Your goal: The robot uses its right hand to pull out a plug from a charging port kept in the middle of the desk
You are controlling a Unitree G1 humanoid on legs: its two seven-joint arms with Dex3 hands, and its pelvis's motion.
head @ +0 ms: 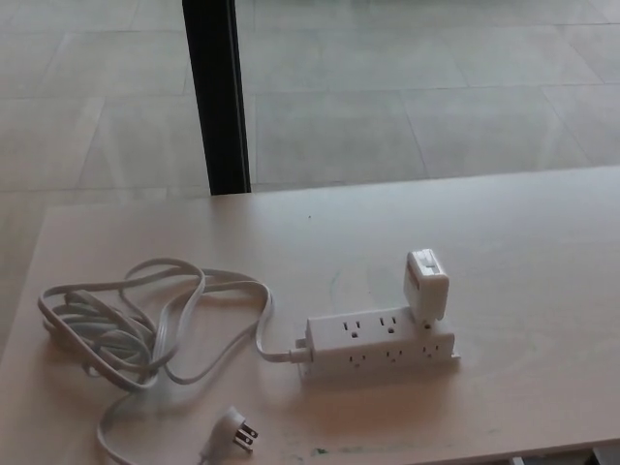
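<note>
A white power strip [380, 347] lies near the middle front of the pale desk [523, 252]. A white block-shaped plug adapter [425, 285] stands upright in its right end socket. The strip's white cord [145, 320] runs off to the left in a loose tangle, and the cord's own pronged plug [235, 429] lies free near the front edge. Neither of my hands shows in the head view.
A black vertical post [217, 97] stands behind the desk's far edge, with a tiled floor [417, 87] beyond. The desk's front edge runs along the bottom of the picture, close to the strip.
</note>
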